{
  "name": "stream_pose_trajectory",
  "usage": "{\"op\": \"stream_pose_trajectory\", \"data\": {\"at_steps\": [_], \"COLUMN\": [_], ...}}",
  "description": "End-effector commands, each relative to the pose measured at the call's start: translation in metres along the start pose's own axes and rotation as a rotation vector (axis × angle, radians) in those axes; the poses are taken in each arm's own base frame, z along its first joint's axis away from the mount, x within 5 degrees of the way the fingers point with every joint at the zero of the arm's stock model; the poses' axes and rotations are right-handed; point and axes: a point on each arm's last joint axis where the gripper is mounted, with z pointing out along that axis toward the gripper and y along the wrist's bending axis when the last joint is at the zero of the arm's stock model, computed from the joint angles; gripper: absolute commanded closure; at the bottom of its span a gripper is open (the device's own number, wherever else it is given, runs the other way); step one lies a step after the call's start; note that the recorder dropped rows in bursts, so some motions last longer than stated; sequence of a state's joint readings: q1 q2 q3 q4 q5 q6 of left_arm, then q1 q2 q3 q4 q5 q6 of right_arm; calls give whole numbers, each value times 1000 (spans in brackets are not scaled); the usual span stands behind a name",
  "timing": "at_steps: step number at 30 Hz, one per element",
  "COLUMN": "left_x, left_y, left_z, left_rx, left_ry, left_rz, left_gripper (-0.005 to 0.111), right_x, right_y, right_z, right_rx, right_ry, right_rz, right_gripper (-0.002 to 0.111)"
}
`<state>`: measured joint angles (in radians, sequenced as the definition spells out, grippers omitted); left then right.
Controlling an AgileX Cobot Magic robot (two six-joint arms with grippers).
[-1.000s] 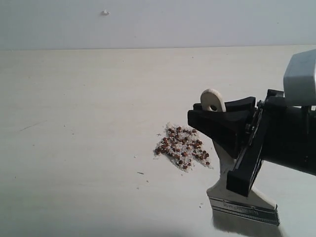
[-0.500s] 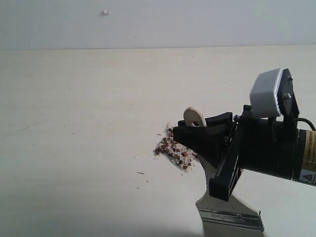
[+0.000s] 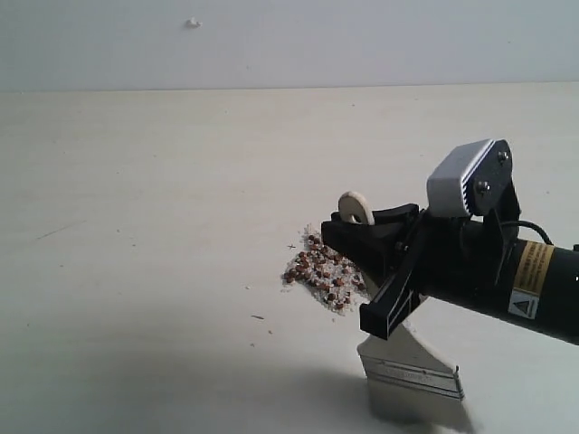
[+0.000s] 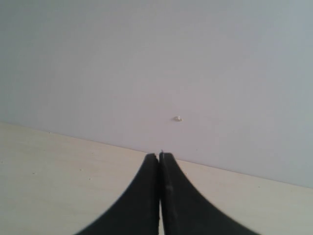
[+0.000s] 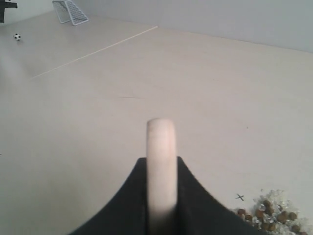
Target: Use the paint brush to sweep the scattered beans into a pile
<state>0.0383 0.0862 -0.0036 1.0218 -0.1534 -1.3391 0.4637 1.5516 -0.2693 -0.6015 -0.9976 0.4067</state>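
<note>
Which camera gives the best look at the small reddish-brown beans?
The exterior view: the small reddish-brown round beans show almost entirely. The right wrist view catches only the pile's edge; the left wrist view shows none.

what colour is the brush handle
The paint brush handle is pale cream wood; see right wrist view.

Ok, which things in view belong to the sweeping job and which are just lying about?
Job: paint brush, clamped in the right gripper; beans.
Lying about: small goal net; small ball; speck on the wall; left gripper, jaws shut, idle.
</note>
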Motion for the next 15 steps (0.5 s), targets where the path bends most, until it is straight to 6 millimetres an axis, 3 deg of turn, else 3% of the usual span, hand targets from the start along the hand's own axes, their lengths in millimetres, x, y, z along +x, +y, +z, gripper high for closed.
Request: {"op": "stream_pose_trajectory", "data": {"at_steps": [1,7,15], "left_x": [1,1,1], "left_y": [0,0,0], "left_z": [0,0,0], "left_rx": [1,1,1], "left_ry": [-3,-3,-3], "left_rz": [-6,-6,-6], "left_gripper": [107,107,107], "right_x": [2,-2,-20], "right_y": [-8,-18,-34], "right_z": [2,6,26], "right_rx": [73,154,209], "right_ry": [-29,-98,-171], "right_rz": [-9,-33,-29], "right_gripper": [108,108,108]}}
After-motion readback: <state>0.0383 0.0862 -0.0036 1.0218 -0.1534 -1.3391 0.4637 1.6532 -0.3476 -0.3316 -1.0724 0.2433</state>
